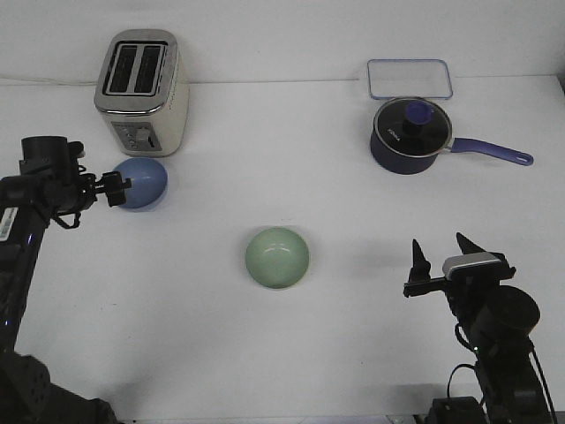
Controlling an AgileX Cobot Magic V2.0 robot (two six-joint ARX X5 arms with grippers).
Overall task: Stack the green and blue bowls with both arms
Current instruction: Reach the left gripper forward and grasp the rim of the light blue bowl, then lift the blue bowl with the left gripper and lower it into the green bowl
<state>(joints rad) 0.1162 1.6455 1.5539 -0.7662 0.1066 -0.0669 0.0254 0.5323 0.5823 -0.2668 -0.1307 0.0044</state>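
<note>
On the white table (291, 371), the blue bowl (143, 183) sits upright just in front of the toaster (141, 91), with the left gripper (117, 188) at its rim; whether it is clamped cannot be told. The green bowl (277, 257) sits upright mid-table, between the arms. The right gripper (441, 251) is spread wide and empty, the green bowl lying to its left.

We see the blue bowl (141, 183) near the table's (265, 371) left edge, just in front of the cream toaster (141, 91), sitting upright. The left gripper (115, 187) touches its rim; jaw state unclear. The green bowl (277, 257) sits upright at the table's middle. The right gripper (444, 253), fingers spread and empty, hovers near the front right corner. A navy saucepan (408, 134) and clear container (410, 79) occupy the far right.
</note>
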